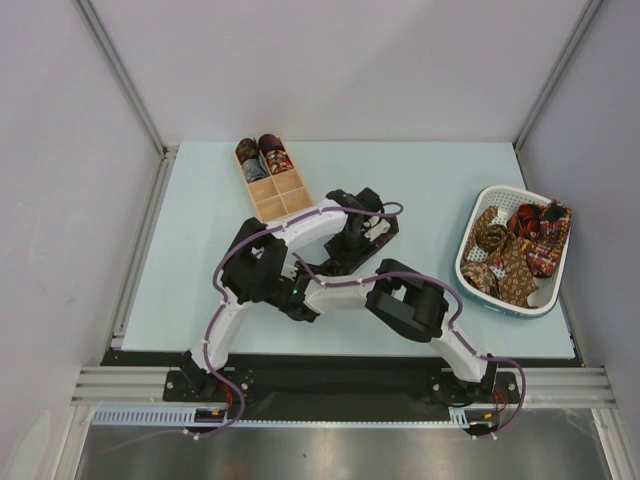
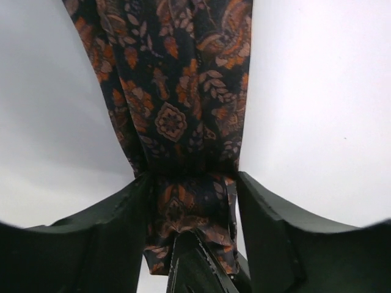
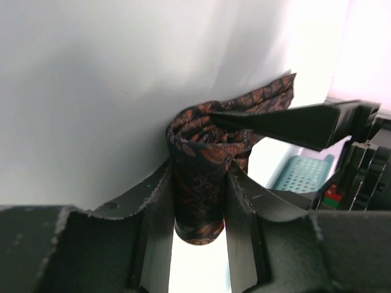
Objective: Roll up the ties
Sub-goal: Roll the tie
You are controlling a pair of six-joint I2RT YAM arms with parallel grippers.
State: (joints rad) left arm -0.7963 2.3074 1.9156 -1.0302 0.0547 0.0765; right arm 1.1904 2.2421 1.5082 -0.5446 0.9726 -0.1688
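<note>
A dark tie [image 2: 177, 91] with an orange leaf pattern is between both grippers. My left gripper [image 2: 192, 177] is opening around the flat band of it. My right gripper [image 3: 198, 168] is shut on the coiled end of the same tie [image 3: 198, 189], with a black finger [image 3: 293, 125] of the left gripper reaching in to the coil. In the top view both grippers meet at mid-table, the left [image 1: 355, 238] and the right [image 1: 325, 268], and the tie is partly hidden under them. Rolled ties [image 1: 268, 152] sit in the wooden box. Loose ties [image 1: 520, 245] fill the basket.
The wooden compartment box [image 1: 283, 195] stands at the back, left of the grippers. The white basket [image 1: 468, 268] stands at the right edge of the table. Grey walls and metal frame rails enclose the pale blue table [image 1: 200, 250].
</note>
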